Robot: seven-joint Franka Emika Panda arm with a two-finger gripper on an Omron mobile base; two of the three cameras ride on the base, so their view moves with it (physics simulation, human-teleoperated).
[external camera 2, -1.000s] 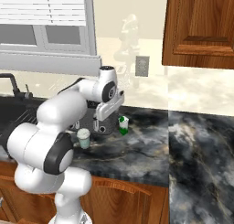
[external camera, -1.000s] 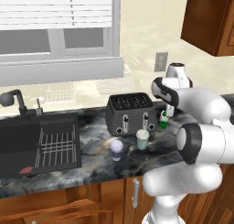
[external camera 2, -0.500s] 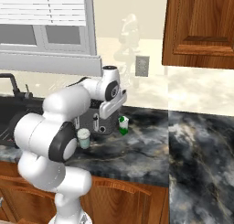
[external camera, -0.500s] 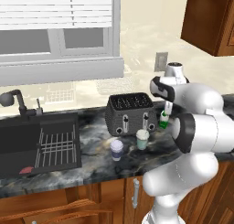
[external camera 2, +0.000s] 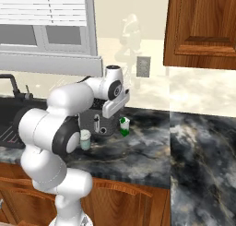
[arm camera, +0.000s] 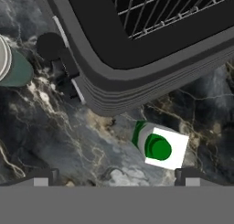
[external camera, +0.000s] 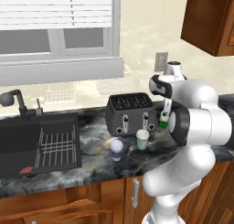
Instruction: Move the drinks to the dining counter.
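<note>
The gripper (arm camera: 113,175) hangs spread and empty above the bottle (arm camera: 157,146), which stands upright on the counter (arm camera: 68,141) just beside the toaster (arm camera: 137,49). In the hand view the bottle seems nearer the right-hand fingertip (arm camera: 185,174) than centred.

bottle: green bottle (external camera 2: 123,126) near the counter's (external camera 2: 152,151) back edge, beside the toaster (external camera 2: 96,123)
cup: pale green cup (external camera 2: 85,139) before the toaster
</note>
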